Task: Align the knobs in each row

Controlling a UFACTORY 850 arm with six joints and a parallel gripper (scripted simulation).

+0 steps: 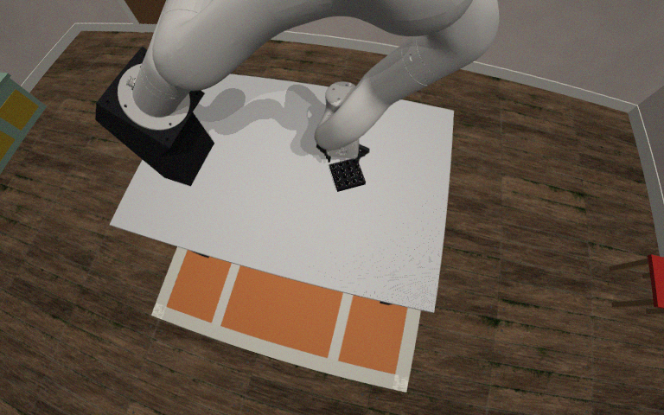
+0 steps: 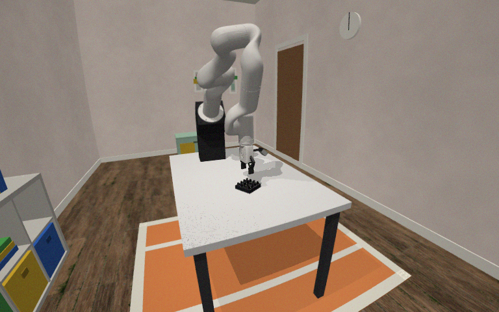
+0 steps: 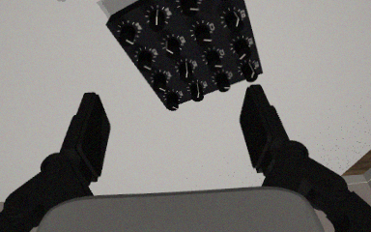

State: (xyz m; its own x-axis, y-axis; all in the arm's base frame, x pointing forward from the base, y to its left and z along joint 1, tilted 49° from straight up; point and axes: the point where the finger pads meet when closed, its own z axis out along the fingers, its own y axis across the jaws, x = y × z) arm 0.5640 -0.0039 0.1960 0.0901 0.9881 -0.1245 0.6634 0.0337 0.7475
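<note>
So the knob box (image 3: 185, 45) sits in the upper middle of the wrist view, turned at an angle so one corner points down toward the bottom of the frame. Its top is black with rows of small black knobs, each with a thin white line, and the lines point every which way. The tiny white name tags beside the knobs are too small to read, so I can't say which knob is which. A light grey bit shows at the box's upper left edge.

The gripper (image 3: 176, 123) is spread as wide as it goes with nothing in it. One dark finger (image 3: 89, 130) is at lower left, the other at lower right, and the box's lowest corner lies just above the gap between them, touching neither.

In the exterior view the box (image 2: 247, 185) stands flat on the white table (image 2: 235, 216), about mid-frame, and the gripper (image 2: 247, 166) hangs above it and a bit toward the arm's black pedestal (image 2: 210, 136). From the top view the box (image 1: 347, 175) is right of centre in the upper half, with the white forearm (image 1: 372, 92) covering the space just above it in the frame.
</note>
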